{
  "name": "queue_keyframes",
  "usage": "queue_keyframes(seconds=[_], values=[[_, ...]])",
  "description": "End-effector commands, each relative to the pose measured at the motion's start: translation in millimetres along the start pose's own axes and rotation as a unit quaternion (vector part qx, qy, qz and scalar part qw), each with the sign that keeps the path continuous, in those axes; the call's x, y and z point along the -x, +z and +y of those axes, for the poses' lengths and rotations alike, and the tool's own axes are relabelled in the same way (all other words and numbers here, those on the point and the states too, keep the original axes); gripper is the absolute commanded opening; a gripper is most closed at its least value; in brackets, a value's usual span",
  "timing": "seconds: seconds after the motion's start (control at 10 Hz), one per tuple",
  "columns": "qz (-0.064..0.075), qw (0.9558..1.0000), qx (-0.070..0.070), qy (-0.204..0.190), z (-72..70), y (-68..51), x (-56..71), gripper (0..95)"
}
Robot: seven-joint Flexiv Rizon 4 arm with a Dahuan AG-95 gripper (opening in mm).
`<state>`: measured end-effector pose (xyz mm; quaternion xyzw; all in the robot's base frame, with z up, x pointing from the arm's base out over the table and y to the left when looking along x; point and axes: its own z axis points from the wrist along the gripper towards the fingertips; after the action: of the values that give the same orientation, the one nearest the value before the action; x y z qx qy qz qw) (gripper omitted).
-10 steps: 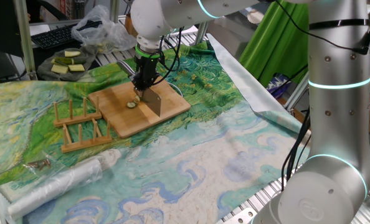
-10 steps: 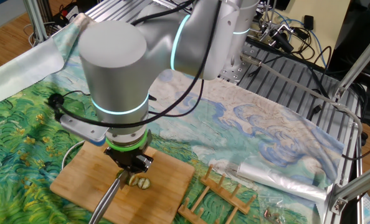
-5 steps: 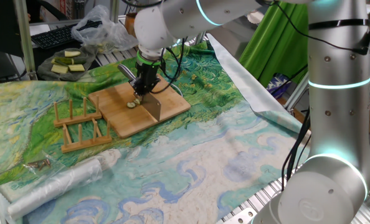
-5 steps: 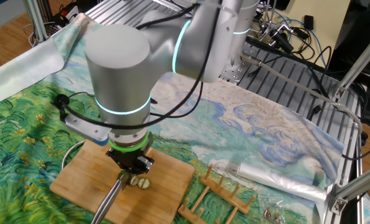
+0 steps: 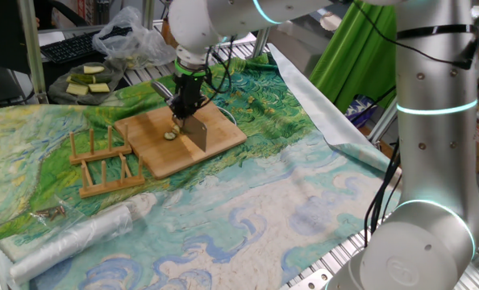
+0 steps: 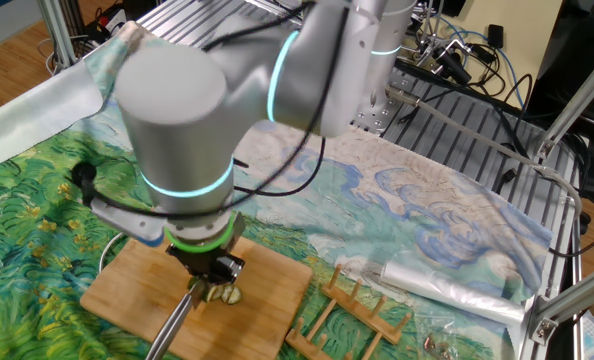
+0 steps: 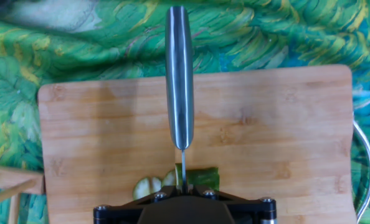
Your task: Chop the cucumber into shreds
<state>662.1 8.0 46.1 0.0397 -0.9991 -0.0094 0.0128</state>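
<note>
The cucumber (image 7: 202, 177) is a short dark green stub on the wooden cutting board (image 7: 278, 130), with thin pale slices (image 7: 147, 185) lying just to its left. My gripper (image 7: 184, 196) is shut on a knife; its steel handle (image 7: 179, 74) points away from the hand and its thin blade edge (image 7: 184, 169) comes down at the stub's left end. From one fixed view the gripper (image 5: 187, 103) stands over the board (image 5: 223, 138), with the blade (image 5: 197, 134) beside the cucumber (image 5: 172, 134). From the other side the slices (image 6: 226, 295) show under the gripper (image 6: 210, 276).
A wooden rack (image 5: 102, 161) stands left of the board. Pale green chunks (image 5: 86, 80) on a dark plastic bag and another plastic bag sit at the back left. A rolled plastic sheet (image 5: 86, 229) lies near the front. A thin metal handle curves out from the board's right edge.
The hand dipped and leaned toward the board half a second ago. The knife has stayed in the grip and the cucumber has stayed in place.
</note>
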Motion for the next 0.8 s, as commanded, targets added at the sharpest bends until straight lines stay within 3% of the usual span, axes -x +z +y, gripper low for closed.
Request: queue_keyframes(seconds=[0.1, 0.4, 0.8], values=[[-0.007, 1.0, -0.001, 0.003, -1.3, -10.0, -6.8, 0.0], [-0.006, 1.0, -0.007, 0.0, -1.9, -17.2, -7.5, 0.0], [-0.007, 0.9999, -0.008, -0.006, -5.2, -16.2, -7.3, 0.0]])
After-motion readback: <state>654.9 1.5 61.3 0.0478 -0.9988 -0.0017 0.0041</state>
